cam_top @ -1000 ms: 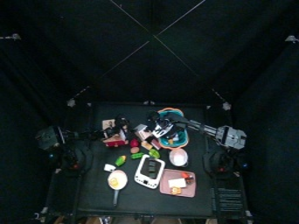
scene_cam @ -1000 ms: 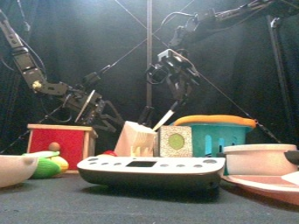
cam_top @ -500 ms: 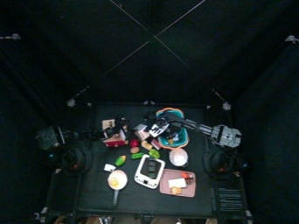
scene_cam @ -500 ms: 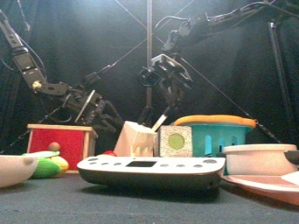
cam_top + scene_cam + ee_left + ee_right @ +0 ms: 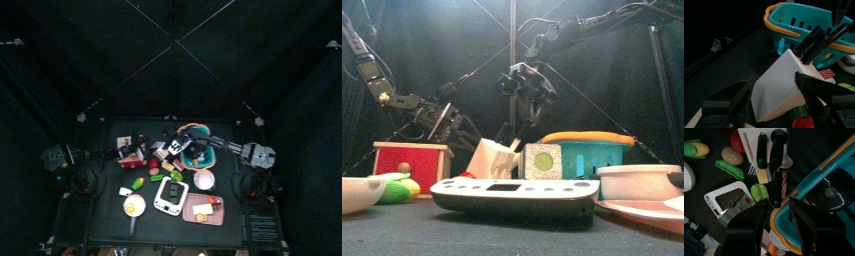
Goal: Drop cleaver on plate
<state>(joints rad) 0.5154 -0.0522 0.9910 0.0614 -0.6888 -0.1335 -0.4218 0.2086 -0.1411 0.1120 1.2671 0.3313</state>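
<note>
A white knife block (image 5: 777,85) (image 5: 764,143) (image 5: 497,158) stands mid-table with several black handles (image 5: 775,158) and part of one pale blade (image 5: 763,175) sticking out. The other blades are hidden, so I cannot tell which handle is the cleaver's. My right gripper (image 5: 782,220) (image 5: 527,92) hangs open just above the handles, and one black handle runs toward the gap between its jaws. My left gripper (image 5: 777,100) (image 5: 460,128) has its jaws against both sides of the block. The pink plate (image 5: 214,218) (image 5: 647,211) lies at the front right and carries a small yellow item.
A teal basket (image 5: 589,155) (image 5: 807,25) with an orange rim stands right beside the block. A white bowl (image 5: 639,180), a white scale (image 5: 513,195) and green vegetables (image 5: 731,169) crowd the front of the table; a red box stands at the back left.
My right gripper's jaws have spread wide, and it has shifted left over the block. The pale blade now sticks out less far. The left arm has not moved.
</note>
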